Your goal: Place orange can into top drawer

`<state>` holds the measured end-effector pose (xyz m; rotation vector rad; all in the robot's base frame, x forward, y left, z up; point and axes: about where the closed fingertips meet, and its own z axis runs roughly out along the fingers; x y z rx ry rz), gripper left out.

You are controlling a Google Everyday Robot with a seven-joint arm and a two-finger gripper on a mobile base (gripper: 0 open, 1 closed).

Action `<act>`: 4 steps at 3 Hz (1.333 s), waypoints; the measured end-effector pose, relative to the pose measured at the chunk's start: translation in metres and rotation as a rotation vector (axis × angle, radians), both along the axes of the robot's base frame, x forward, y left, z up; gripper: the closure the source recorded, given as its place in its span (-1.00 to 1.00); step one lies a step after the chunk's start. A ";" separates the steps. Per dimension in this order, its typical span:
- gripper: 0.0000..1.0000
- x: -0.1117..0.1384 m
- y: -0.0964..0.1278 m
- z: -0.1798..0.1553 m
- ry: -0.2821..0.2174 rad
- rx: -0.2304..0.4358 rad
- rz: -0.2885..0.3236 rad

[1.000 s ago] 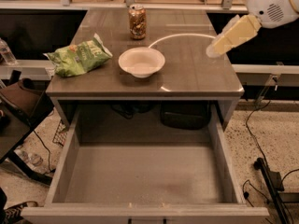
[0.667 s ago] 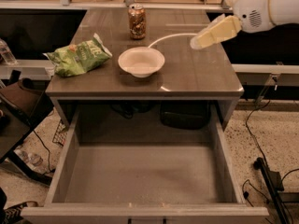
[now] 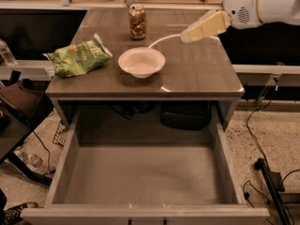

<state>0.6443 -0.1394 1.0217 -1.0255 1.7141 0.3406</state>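
The orange can (image 3: 137, 22) stands upright at the far middle of the grey-brown tabletop (image 3: 197, 74), behind the white bowl (image 3: 141, 62). The top drawer (image 3: 140, 172) is pulled fully open below the table's front edge, and its grey floor holds a black case and dark cables at the back. My gripper (image 3: 186, 35) reaches in from the upper right, above the tabletop, to the right of the can and apart from it, with nothing in it.
A green crinkled chip bag (image 3: 78, 56) lies at the table's left edge. A dark chair (image 3: 18, 107) stands at the left of the drawer. Cables (image 3: 262, 168) run over the floor at the right.
My gripper has moved left over the table, closer to the orange can. The can, bowl, bag and drawer have not moved.
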 end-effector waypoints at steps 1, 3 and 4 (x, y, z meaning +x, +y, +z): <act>-1.00 0.030 0.015 -0.012 0.016 0.016 -0.014; -1.00 0.121 0.093 -0.038 0.026 0.093 -0.010; -1.00 0.154 0.118 -0.050 0.024 0.100 -0.038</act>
